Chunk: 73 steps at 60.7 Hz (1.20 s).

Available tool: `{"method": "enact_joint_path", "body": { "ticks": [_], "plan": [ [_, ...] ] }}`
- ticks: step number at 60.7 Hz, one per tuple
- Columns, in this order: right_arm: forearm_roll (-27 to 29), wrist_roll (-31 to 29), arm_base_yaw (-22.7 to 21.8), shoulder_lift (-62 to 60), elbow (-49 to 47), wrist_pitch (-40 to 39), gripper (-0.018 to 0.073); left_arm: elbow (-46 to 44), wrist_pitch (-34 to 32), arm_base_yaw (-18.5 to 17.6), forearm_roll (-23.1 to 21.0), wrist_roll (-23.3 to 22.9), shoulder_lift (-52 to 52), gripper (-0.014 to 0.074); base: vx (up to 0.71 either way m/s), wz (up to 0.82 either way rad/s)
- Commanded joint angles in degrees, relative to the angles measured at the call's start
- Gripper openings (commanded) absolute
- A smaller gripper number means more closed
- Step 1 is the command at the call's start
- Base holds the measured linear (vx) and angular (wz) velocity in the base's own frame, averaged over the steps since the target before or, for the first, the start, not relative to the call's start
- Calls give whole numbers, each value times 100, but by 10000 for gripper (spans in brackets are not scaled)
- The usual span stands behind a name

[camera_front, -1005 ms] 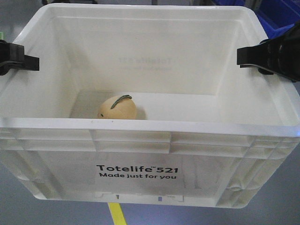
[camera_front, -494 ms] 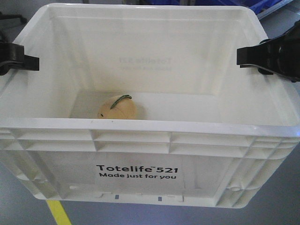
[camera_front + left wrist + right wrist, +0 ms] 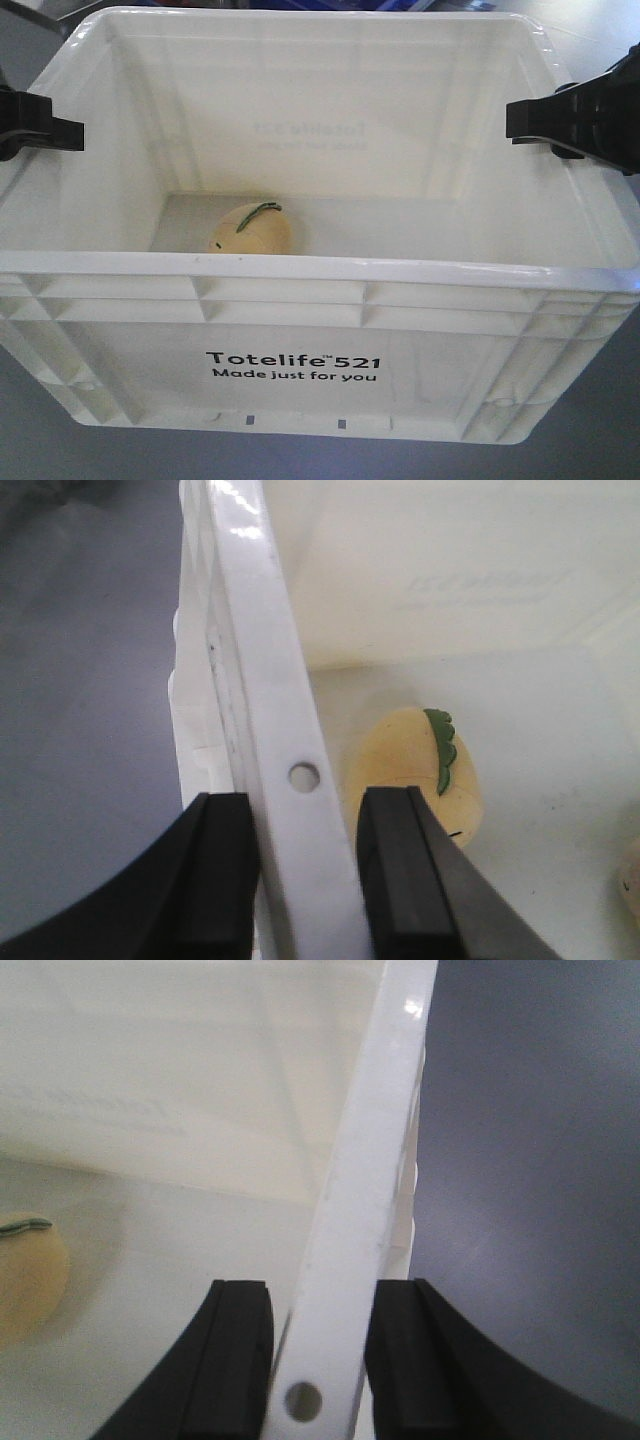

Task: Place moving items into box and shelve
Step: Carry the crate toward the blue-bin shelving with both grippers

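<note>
- Box (image 3: 320,268): white ribbed crate printed "Totelife 521"; it fills the front view; grey floor (image 3: 60,450) shows around it; no shelf is in view.
- One moving item (image 3: 250,229): pale yellow-orange, with the green stem strip uppermost; it lies loose on the bottom of the box, left of centre.
- Left end effector (image 3: 305,840): closed on the left side rim of the box; one finger sits outside the wall and one inside; the rim fills the gap.
- Right end effector (image 3: 325,1350): closed in the same way on the right side rim.
- Step in hand, as we judge it: the two items seen are loaded; the box is in transit to a shelf.
- Procedure: we apply firm, equal grip on both rims; we move both arms together and level, so that the box does not tilt and the thin rim does not slip from the fingers; we accelerate gently, since the round items are free to roll; we seat the base flat on the shelf before we open either end effector.
</note>
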Motion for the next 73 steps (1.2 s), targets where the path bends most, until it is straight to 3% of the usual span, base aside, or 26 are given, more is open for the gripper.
{"method": "enact_joint_path", "body": {
  "ticks": [1,46,73],
  "plan": [
    [-126,79,3,-109,-239,-770,-6,-311,-506,-92,-876,125,-237,-6,25,-63],
    [-126,79,3,-109,-239,-770,-6,-311,-511,-92,-876,125,-237,-6,25,-55],
    [-126,79,3,-109,-239,-766,-6,-311,-499,-92,-876,125,-237,-6,30,-31]
  ]
}}
